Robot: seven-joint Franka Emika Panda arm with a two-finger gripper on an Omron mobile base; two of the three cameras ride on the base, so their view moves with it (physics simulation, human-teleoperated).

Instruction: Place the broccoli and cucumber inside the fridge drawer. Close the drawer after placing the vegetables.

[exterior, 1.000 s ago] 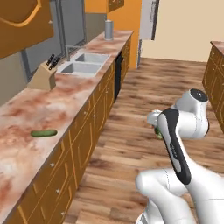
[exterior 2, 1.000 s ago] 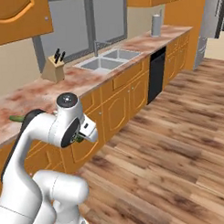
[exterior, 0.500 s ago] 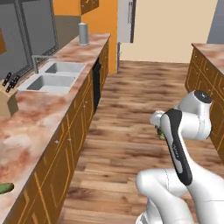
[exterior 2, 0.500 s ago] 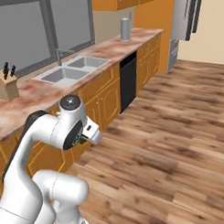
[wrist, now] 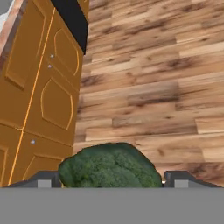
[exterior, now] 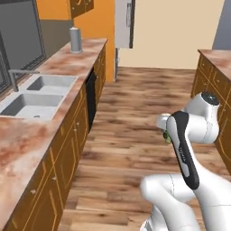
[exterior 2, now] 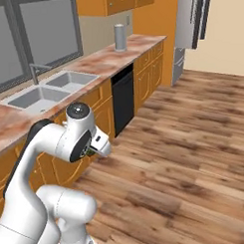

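Hand view: the broccoli (wrist: 110, 167) is seen between the two dark fingertips (wrist: 43, 179) of the gripper (wrist: 111, 177), which are spread wide on either side of it, each tip close against a flank of the floret head, so the broccoli is held between them. Beyond the broccoli, wooden floor (wrist: 162, 74) is shown, with orange cabinet doors (wrist: 48, 100) to its left and a black dishwasher front (wrist: 72, 17) further along the same row. Seen from the left base view, a sliver of green is visible at the gripper (exterior: 167, 135), beside the arm's white wrist and above the floor. A double sink (exterior: 34, 97) is set into the marbled counter (exterior: 18, 140) left of the arm, and a grey canister (exterior: 75, 39) stands on the counter well beyond the sink. Beyond the canister, a grey fridge (exterior 2: 190, 19) is seen in the right base view.
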